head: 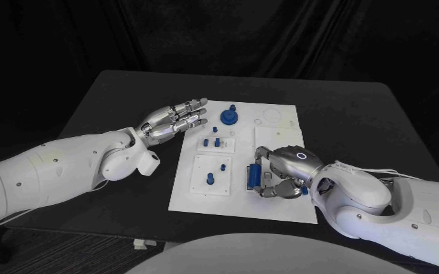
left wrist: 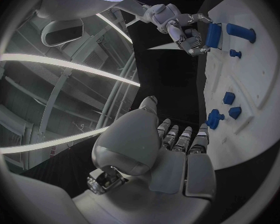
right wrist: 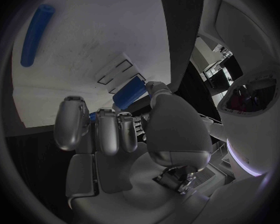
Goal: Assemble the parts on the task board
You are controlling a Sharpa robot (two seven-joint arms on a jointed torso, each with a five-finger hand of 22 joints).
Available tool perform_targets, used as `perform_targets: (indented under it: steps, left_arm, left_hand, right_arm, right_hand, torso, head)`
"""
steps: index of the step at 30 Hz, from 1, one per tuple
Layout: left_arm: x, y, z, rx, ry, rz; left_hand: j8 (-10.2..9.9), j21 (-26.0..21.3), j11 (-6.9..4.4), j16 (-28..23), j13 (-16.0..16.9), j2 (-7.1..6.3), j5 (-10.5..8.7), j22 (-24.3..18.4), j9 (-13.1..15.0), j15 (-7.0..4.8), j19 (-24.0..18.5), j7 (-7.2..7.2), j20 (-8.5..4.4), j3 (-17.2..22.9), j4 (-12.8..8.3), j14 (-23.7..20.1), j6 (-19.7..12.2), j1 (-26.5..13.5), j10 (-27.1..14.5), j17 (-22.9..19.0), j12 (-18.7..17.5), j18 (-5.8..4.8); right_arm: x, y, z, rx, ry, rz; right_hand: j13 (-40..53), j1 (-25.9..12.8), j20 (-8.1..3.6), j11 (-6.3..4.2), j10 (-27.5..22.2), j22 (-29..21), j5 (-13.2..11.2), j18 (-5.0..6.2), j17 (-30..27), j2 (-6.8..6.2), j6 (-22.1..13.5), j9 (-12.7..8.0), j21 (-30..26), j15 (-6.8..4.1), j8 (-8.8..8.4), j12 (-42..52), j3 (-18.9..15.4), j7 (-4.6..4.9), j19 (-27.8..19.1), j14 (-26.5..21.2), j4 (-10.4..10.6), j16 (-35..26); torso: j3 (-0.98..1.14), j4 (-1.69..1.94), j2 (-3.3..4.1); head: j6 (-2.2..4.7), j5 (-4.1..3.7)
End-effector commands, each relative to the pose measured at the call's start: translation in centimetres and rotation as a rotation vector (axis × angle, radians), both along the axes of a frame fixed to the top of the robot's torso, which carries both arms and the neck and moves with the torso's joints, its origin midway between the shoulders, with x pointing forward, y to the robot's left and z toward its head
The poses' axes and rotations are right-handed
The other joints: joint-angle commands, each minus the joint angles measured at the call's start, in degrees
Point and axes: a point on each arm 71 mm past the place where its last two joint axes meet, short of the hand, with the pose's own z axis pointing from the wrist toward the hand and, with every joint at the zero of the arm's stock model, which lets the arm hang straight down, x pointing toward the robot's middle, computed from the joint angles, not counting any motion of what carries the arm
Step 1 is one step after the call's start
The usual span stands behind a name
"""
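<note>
A white board (head: 275,207) is lying in the middle of the black counter (head: 366,115), carrying small blue parts. The right hand (head: 281,172) is raised over the board toward the counter's near edge, its fingers curling around a blue block (head: 254,177). The left hand (head: 174,122) is hovering just beside the board's left edge, fingers extended, near a round blue piece (head: 229,117).

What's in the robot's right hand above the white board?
A blue part is held above the task board in the right hand, whose fingers curl around it. Most of it shows between the thumb and fingers; it's longer than it is wide.
</note>
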Motion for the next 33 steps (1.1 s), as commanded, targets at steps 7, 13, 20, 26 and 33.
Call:
perform_targets:
  steps: [7,13,20,26,33]
  left_arm:
    - [-0.04,-0.20,-0.08,-0.012,0.008,-0.014]
    - [-0.04,-0.21,-0.12,-0.010,0.011,-0.015]
    - [-0.06,-0.21,-0.15,-0.010,0.013,-0.017]
    - [-0.08,-0.20,-0.17,-0.009,0.016,-0.019]
    - [-0.09,-0.26,-0.18,-0.010,0.017,-0.022]
  left_hand:
    - [0.21,0.33,0.37,0.22,0.05,0.61,0.08,0.33,0.03,0.54,0.46,0.33,0.27,0.28,0.17,-0.06,-0.19,-0.20,-0.02,0.08,0.26,0.23]
    - [0.21,0.33,0.37,0.22,0.05,0.61,0.08,0.33,0.03,0.54,0.46,0.33,0.27,0.28,0.17,-0.06,-0.19,-0.20,-0.02,0.08,0.26,0.23]
    - [0.22,0.37,0.40,0.36,0.06,0.63,0.04,0.38,0.04,0.64,0.57,0.45,0.28,0.31,0.25,0.09,-0.14,-0.35,-0.02,0.15,0.28,0.17]
    - [0.27,0.40,0.33,0.46,0.06,0.63,0.04,0.40,0.07,0.73,0.65,0.69,0.28,0.35,0.28,0.20,0.04,-0.43,-0.01,0.19,0.29,0.07]
    - [0.39,0.40,0.08,0.54,0.06,0.63,0.05,0.35,0.14,0.83,0.71,1.21,0.27,0.45,0.28,0.27,0.49,-0.50,-0.01,0.21,0.28,-0.09]
  right_arm:
    - [-0.38,0.01,0.10,0.003,0.011,0.011]
    - [-0.38,0.05,-0.06,-0.014,0.022,0.015]
    - [-0.25,0.09,-0.30,-0.034,0.032,0.013]
    - [-0.12,0.11,-0.55,-0.057,0.044,0.008]
    - [-0.04,0.16,-0.72,-0.074,0.052,0.002]
  right_hand:
    - [15.03,-1.45,-0.37,-0.52,5.96,9.81,5.46,-0.02,2.22,-0.58,2.68,-0.92,0.11,-0.32,-0.84,0.30,5.01,-2.46,0.13,3.68,0.66,0.09]
    - [15.03,-1.66,-0.33,-0.40,5.96,9.75,5.77,0.02,2.06,-1.14,1.49,-1.96,-0.12,-0.24,-2.16,0.30,6.12,-2.20,0.03,3.64,0.55,-0.01]
    - [15.03,-1.70,0.04,0.27,5.96,9.48,0.66,0.17,1.73,-1.83,-2.65,-4.73,-1.07,0.28,-5.37,0.30,7.28,-1.32,-0.34,3.57,0.50,-0.19]
    - [15.03,-2.08,0.56,0.95,5.96,9.28,-5.50,0.30,1.18,-1.74,-4.79,-6.85,-1.81,0.85,-6.71,0.30,7.04,-0.62,-0.60,3.45,0.52,-0.49]
    - [15.03,-2.10,0.87,1.26,5.96,9.14,-10.10,0.41,0.77,-1.45,-5.68,-8.74,-2.36,1.13,-7.53,0.30,6.41,-0.20,-0.76,3.36,0.50,-0.70]
  torso:
    - [-0.02,0.00,0.02]
    - [-0.02,-0.05,0.00]
    - [0.00,-0.01,0.02]
    - [-0.02,0.02,0.03]
    - [-0.02,0.02,0.01]
  head:
    - [-0.01,-0.11]
    - [-0.01,0.01]
    - [-0.01,0.07]
    - [-0.01,0.03]
    - [-0.01,0.07]
